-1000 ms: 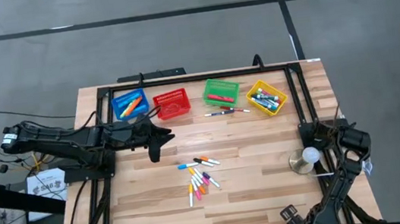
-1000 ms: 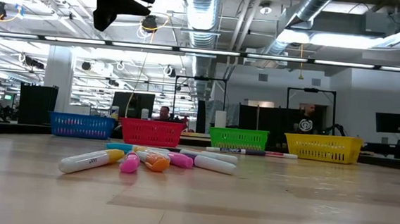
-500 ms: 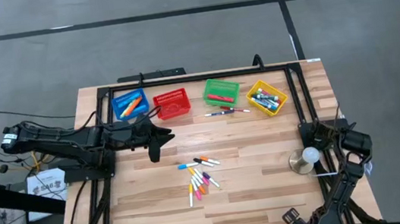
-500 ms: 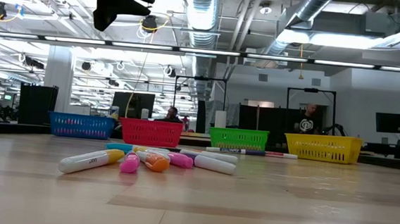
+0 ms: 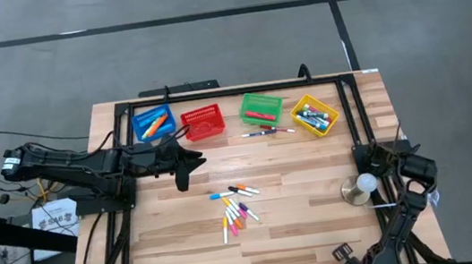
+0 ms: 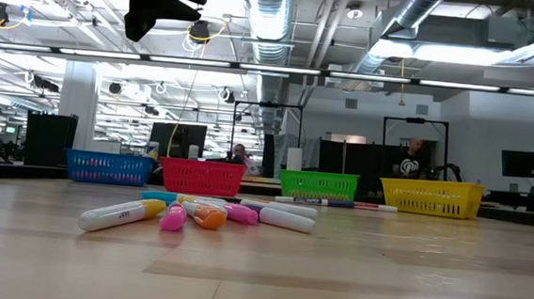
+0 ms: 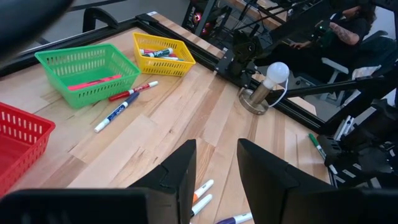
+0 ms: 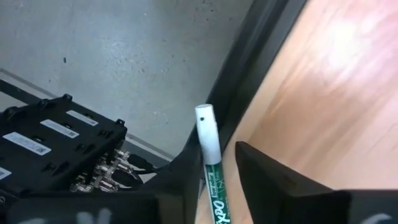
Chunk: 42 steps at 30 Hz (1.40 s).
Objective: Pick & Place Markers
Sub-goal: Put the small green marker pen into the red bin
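A loose pile of markers (image 5: 235,209) lies mid-table, showing in the low view as markers (image 6: 196,215) lying flat. Two more markers (image 5: 267,131) lie before the green basket (image 5: 261,108). My left gripper (image 5: 190,165) hovers open above the table near the red basket (image 5: 202,122); nothing is between its fingers (image 7: 214,168). My right gripper (image 5: 414,170) points down at the table's right edge, closing on a green marker with a white cap. My right gripper has the marker's barrel (image 8: 217,193) between its two still-open fingers, one on each long side. The fingers come from above, pointing down. The marker's white end (image 8: 203,116) sticks out past the fingertips beside the black rail. Whether it is lifted I cannot tell.
A blue basket (image 5: 153,123) holds an orange marker and a yellow basket (image 5: 315,115) holds several markers, both at the far edge. A lamp with a white bulb (image 5: 364,184) stands near the right edge. Black frame rails (image 5: 346,109) run round the table.
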Motion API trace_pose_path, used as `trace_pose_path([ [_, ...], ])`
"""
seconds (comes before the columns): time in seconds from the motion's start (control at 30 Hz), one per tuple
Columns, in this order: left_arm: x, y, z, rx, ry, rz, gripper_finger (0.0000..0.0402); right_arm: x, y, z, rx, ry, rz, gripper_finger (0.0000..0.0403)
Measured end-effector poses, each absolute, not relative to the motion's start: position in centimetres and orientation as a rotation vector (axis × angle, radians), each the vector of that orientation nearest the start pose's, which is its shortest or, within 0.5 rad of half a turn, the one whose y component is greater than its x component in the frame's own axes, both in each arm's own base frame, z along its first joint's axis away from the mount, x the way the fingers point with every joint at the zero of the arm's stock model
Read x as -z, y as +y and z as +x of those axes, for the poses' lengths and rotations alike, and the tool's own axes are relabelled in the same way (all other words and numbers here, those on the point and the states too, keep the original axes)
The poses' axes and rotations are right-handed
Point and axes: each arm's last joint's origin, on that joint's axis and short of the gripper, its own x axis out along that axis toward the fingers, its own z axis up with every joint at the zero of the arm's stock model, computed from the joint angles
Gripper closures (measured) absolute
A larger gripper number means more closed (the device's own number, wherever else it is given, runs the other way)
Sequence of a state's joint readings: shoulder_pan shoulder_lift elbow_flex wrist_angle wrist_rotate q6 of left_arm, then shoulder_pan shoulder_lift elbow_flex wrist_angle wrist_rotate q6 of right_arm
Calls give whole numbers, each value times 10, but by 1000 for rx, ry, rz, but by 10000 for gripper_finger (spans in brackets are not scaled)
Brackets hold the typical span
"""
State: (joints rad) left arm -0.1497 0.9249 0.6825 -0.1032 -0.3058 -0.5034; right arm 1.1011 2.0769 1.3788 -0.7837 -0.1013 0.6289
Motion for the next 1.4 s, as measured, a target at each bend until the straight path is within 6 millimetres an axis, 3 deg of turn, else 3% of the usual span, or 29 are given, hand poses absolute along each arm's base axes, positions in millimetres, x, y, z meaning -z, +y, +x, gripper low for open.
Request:
trace_pose_path([
  [0.37, -281, -22, 202, -235, 290, -422, 286, -126, 331, 188, -438, 1596, -224, 387],
  [0.63, -282, -22, 202, -235, 290, -422, 286, -126, 320, 202, -404, 1609, -209, 367],
  [0.87, -282, -22, 202, -235, 290, -422, 286, -135, 314, 221, -403, 1542, -295, 384],
  [1.0, -282, -22, 202, -235, 290, -422, 286, -138, 307, 229, -370, 1538, -358, 373],
  [1.4, -282, -23, 202, -191, 296, -432, 286, -140, 270, 255, -273, 1632, -398, 388],
])
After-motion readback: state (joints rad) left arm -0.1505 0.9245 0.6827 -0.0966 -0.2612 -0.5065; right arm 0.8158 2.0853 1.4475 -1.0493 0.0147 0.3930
